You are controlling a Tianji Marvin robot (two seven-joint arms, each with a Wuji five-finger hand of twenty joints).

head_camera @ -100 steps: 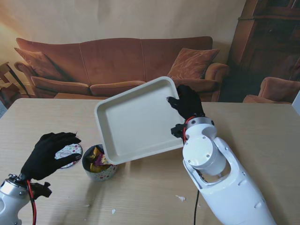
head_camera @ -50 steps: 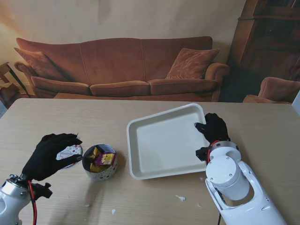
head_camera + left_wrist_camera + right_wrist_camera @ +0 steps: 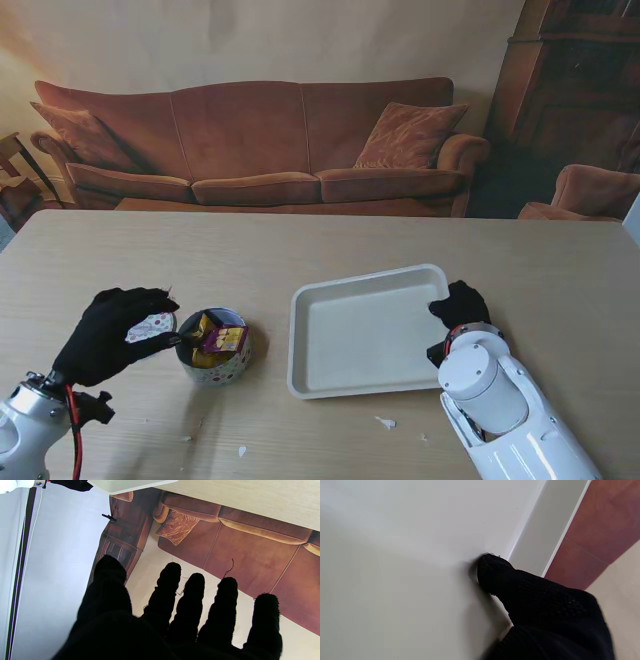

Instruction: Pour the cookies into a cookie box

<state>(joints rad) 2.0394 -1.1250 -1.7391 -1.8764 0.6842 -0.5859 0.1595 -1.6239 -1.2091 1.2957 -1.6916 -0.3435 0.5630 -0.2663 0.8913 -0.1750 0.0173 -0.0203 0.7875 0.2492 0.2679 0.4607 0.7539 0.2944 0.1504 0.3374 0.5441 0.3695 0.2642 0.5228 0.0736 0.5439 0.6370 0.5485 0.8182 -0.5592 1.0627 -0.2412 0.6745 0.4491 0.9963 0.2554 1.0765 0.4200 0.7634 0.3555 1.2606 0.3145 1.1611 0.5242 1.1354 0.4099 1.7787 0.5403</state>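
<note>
The round patterned cookie box (image 3: 213,352) stands on the table left of centre, holding wrapped cookies (image 3: 215,335) in yellow and purple. The white tray (image 3: 365,335) lies low and nearly flat to the box's right, with nothing in it. My right hand (image 3: 460,305) is shut on the tray's right rim; in the right wrist view the thumb (image 3: 495,572) presses on the tray's inner wall (image 3: 395,555). My left hand (image 3: 110,335) hovers with fingers apart (image 3: 162,600) over the box's patterned lid (image 3: 152,326), its thumb near the box rim. I see nothing in its grasp.
A few white crumbs (image 3: 385,422) lie on the wooden table (image 3: 300,250) near me. A brown sofa (image 3: 260,140) stands beyond the far table edge, and a dark cabinet (image 3: 580,90) at the far right.
The tray came down from its steep tilt over the box, moved right and settled almost flat near the table. My left hand edged slightly toward the box.
</note>
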